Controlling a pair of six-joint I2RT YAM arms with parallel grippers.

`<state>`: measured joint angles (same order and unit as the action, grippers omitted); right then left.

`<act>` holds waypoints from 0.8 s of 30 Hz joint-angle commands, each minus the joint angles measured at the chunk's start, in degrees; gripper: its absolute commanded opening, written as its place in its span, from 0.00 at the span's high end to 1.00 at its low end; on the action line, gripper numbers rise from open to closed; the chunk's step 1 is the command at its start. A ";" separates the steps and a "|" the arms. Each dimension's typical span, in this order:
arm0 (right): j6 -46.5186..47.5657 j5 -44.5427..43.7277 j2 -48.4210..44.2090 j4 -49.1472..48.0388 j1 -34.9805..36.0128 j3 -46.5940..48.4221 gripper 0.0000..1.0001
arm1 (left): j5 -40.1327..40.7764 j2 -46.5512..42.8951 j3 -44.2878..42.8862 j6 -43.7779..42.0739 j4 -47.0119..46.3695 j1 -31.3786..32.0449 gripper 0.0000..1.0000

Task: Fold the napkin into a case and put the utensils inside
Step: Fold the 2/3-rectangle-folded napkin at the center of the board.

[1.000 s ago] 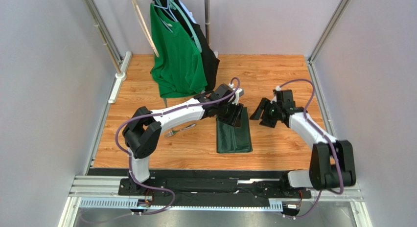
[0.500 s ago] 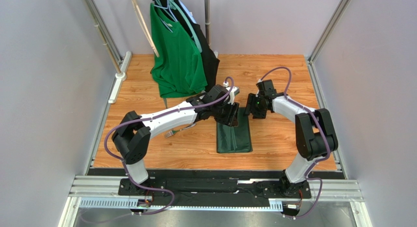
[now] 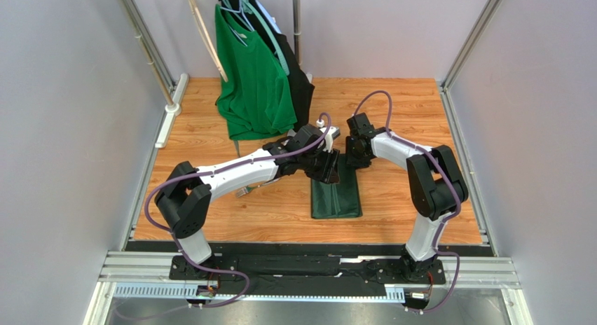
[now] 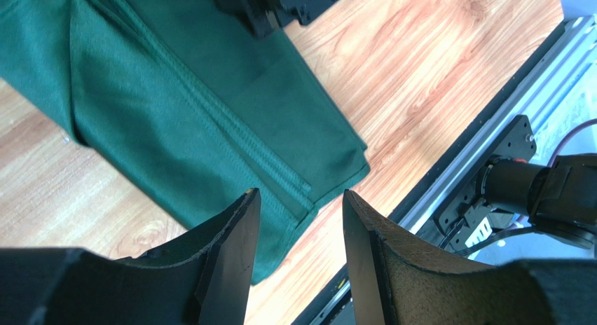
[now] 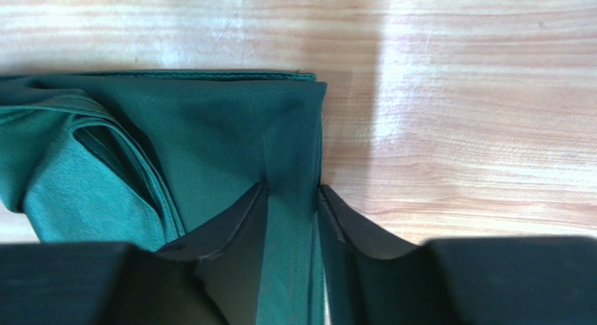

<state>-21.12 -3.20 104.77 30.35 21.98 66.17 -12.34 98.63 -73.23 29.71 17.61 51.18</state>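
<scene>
Here, the napkin (image 3: 336,196) is lying folded into a narrow strip on the table (image 3: 399,199); its inside is not showing. The right hand (image 5: 293,193) is closing on its right edge near the far end. The left hand (image 4: 299,197) is hovering spread above it.

The napkin (image 3: 336,199), dark forest-green and matte, lies flat on the wooden surface (image 3: 384,207), folded into a long, narrow, layered strip. The right end effector (image 5: 293,190) is closing on its right edge near the far end. Silver utensils (image 3: 243,192) lie apart to its left, mostly hidden.
</scene>
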 commanded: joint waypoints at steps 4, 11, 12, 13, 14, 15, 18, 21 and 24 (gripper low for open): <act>-2.60 -6.19 6.06 2.52 3.51 0.88 0.88 | 0.73 -4.94 5.02 1.83 -5.55 -0.03 0.39; -6.29 -8.67 0.53 13.31 5.80 8.34 1.00 | -0.40 -2.48 9.86 7.54 -15.92 -0.03 0.24; -6.91 -7.27 0.17 14.81 5.80 9.32 1.00 | -0.41 -2.13 9.78 8.07 -16.63 -0.03 0.23; -8.39 -6.65 0.00 15.96 5.71 10.11 1.00 | -0.58 -1.08 9.60 8.43 -17.25 -0.03 0.23; -9.10 -5.77 -0.27 16.49 5.80 10.47 1.00 | -0.84 -0.37 9.08 8.95 -18.82 -0.03 0.23; -9.81 -4.81 -1.05 16.67 5.80 10.47 1.00 | -0.93 0.33 8.64 8.87 -19.10 -0.03 0.23; -13.23 -4.79 -1.85 17.20 5.80 10.47 1.00 | -1.55 2.27 7.67 8.78 -19.80 0.15 0.22; -15.61 -4.71 -2.29 17.20 5.80 10.56 1.00 | -0.94 2.53 8.37 7.82 -22.26 0.50 0.20; -16.84 -3.74 -2.20 17.29 5.45 10.56 1.00 | 2.48 2.71 7.75 5.89 -21.30 1.03 0.20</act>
<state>-33.69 -7.92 105.01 46.19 27.68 74.65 -12.64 101.73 -63.53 37.26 0.08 51.37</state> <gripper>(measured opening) 0.014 0.795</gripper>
